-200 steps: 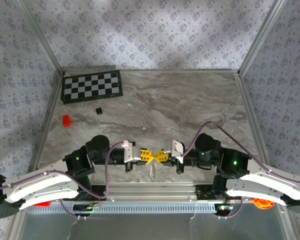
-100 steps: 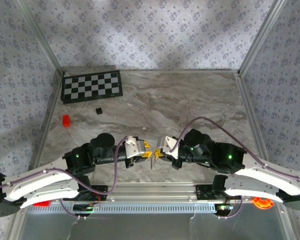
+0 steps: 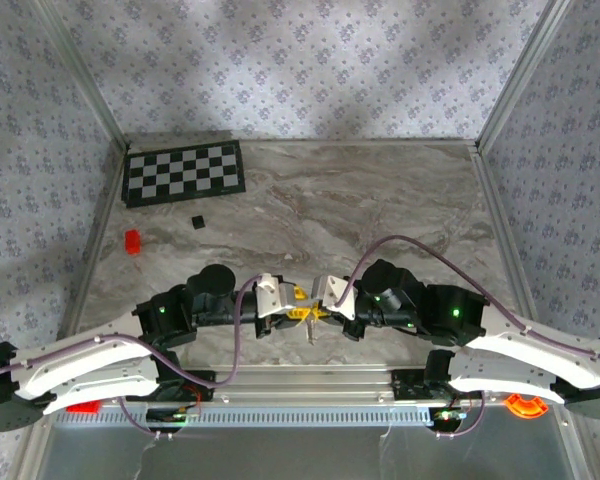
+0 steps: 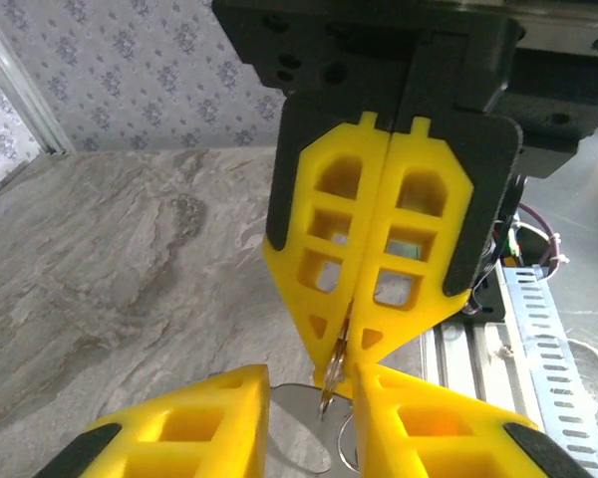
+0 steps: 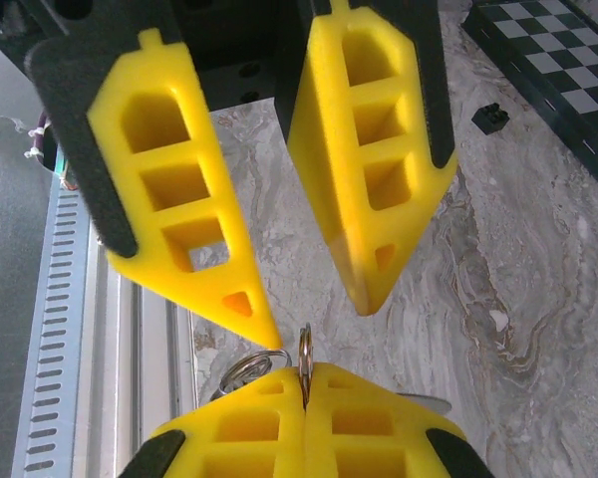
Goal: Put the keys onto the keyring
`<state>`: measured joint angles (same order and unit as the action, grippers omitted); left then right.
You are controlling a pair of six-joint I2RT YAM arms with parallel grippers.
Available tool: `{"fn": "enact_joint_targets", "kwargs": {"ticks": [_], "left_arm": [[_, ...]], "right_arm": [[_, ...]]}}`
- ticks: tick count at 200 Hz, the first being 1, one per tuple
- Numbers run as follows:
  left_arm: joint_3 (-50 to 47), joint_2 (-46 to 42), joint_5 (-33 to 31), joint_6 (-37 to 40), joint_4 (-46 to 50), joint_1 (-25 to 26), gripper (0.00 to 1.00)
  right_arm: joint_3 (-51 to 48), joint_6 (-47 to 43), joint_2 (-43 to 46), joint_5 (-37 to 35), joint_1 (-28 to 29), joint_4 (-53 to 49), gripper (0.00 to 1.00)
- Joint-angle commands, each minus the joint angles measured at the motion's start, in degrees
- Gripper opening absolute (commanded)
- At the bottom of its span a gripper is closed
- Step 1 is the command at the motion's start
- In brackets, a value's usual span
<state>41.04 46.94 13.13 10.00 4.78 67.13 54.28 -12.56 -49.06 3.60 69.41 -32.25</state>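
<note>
Btwn L pincer [image 5: 316,318] jaws, keyring [image 5: 304,349], prob nipped in R pincer [image 5: 302,394]

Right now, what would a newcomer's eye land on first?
Two yellow-fingered grippers meet tip to tip at the near middle of the grey marble table: the right gripper is shut on a thin silvery metal ring, the left gripper open facing it. A black-and-white checkerboard mat lies back left.

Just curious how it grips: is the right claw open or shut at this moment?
Shut. The right gripper's yellow fingers meet with no gap, pinching the thin keyring between their tips.
</note>
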Motion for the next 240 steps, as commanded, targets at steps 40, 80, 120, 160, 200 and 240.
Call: {"fn": "enact_joint_targets", "kwargs": {"ticks": [40, 80, 120, 160, 200, 240], "left_arm": [[-1.05, -1.01, 2.04, -1.71, -3.35, -0.12, 0.28], [-1.23, 0.97, 1.63, -1.55, -3.34, -0.08, 0.24], [-1.77, 0.94, 1.79, -1.30, -4.51, -0.09, 0.19], [-1.49, 0.62, 1.99, -1.03, -4.02, -0.08, 0.07], [-2.66, -2.32, 3.25, -1.16, -5.64, -0.09, 0.00], [-2.54, -3.78, 6.40, -2.26, -7.60, -0.07, 0.00]], "right_arm": [[2.36, -0.27, 0.81, -0.65, 0.33, -0.98, 0.00], [2.51, 0.03, 0.54, 0.08, 0.73, -0.62, 0.00], [1.97, 0.01, 0.59, 0.62, 0.99, -0.06, 0.00], [1.81, 0.08, 0.81, 1.28, 0.98, 0.48, 0.00], [1.62, 0.35, 1.16, 2.33, 1.25, 0.63, 0.00], [1.20, 0.69, 1.59, 2.89, 1.43, 1.25, 0.14]]}}
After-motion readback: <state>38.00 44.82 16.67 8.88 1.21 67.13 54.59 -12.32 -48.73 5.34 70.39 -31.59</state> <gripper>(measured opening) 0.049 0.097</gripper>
